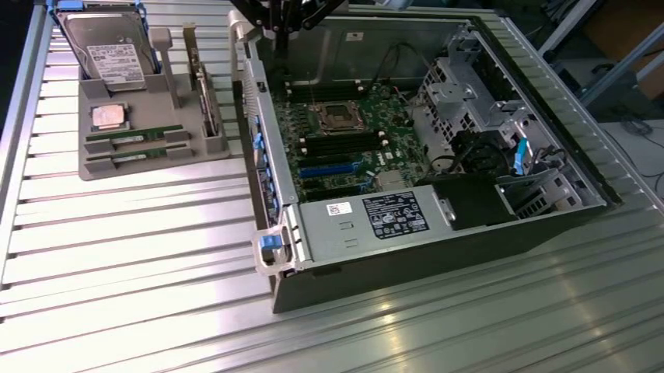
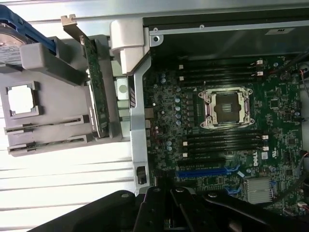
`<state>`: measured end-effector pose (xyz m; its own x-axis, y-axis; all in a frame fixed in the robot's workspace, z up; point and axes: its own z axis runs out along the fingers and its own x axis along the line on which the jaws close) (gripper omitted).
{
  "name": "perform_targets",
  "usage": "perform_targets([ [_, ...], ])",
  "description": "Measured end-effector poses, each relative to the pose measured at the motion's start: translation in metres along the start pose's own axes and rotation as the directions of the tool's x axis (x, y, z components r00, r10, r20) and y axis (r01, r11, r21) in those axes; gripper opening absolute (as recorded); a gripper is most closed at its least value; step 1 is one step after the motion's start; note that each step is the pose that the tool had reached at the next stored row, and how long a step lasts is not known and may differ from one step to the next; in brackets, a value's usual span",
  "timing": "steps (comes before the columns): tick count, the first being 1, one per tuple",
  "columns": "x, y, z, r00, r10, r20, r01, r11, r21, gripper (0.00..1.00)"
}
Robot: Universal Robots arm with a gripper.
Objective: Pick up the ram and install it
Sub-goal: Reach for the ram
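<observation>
In the exterior view, a black open-sided computer case [image 1: 415, 260] is seen whole on the ribbed metal counter [image 1: 124, 256]. A grey power supply box with a white label [image 1: 363, 221] sits at six o'clock of the green motherboard [image 1: 358, 144]. A flat grey plastic tray [image 1: 155, 165] is set just beside the case at its ten o'clock. The black pincer [image 1: 280, 27] is seen at twelve o'clock of this view, above the rear of the case. Its jaws are drawn together with nothing between them, and it is well apart from the tray. The wrist view, looking down past the pincer [image 2: 181, 205], brings the board [image 2: 166, 121] closer. There an empty square processor socket in a metal frame [image 2: 227, 108] is flanked by long black memory slots [image 2: 222, 140], all unfilled. The two ram sticks are both seated on edge in parallel grooves of the tray. From the exterior they are shown as long, narrow green strips with small dark chips and a pale central label. The rear ram stick [image 1: 135, 138] lies at six o'clock of a square silver-topped processor chip [image 1: 107, 115], and the front ram stick [image 1: 130, 158] lies just beyond it. In the wrist view they are presented edge-on as thin dark lines [image 2: 43, 124] [image 2: 46, 143]. A silver hard drive in a blue frame [image 1: 109, 50] and a broader green expansion card with a metal bracket [image 1: 207, 101] are held upright in the same tray.
</observation>
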<state>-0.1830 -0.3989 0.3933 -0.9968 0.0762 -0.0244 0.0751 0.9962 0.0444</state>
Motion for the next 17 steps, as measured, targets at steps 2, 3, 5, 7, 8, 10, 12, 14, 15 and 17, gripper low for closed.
perform_targets([
  [2,0.003,-0.0002,-0.0001,1.0,0.0,0.0,0.0,1.0,0.0,0.1],
  [3,0.004,-0.0003,-0.0001,1.0,0.0,0.0,0.0,1.0,0.0,0.1],
  [5,0.006,-0.0005,-0.0001,1.0,0.0,0.0001,0.0,1.0,0.0,0.1],
  [7,0.008,-0.0006,-0.0002,1.0,0.0,0.0,0.0,1.0,0.0,0.1],
  [8,0.009,-0.0007,-0.0003,1.0,0.0,0.0,0.0,1.0,0.0,0.1],
  [10,0.01,-0.0008,-0.0003,1.0,0.0,0.0,0.0,1.0,0.0,0.1],
  [12,0.012,-0.0009,-0.0003,1.0,0.0,0.0001,0.0,1.0,0.0,0.1],
  [14,0.013,-0.001,-0.0004,1.0,0.0,0.0,0.0,1.0,0.0001,0.1],
  [15,0.014,-0.001,-0.0004,1.0,0.0,0.0001,0.0,1.0,0.0,0.1],
  [17,0.015,-0.0011,-0.0004,1.0,0.0,0.0,0.0,1.0,0.0,0.1],
])
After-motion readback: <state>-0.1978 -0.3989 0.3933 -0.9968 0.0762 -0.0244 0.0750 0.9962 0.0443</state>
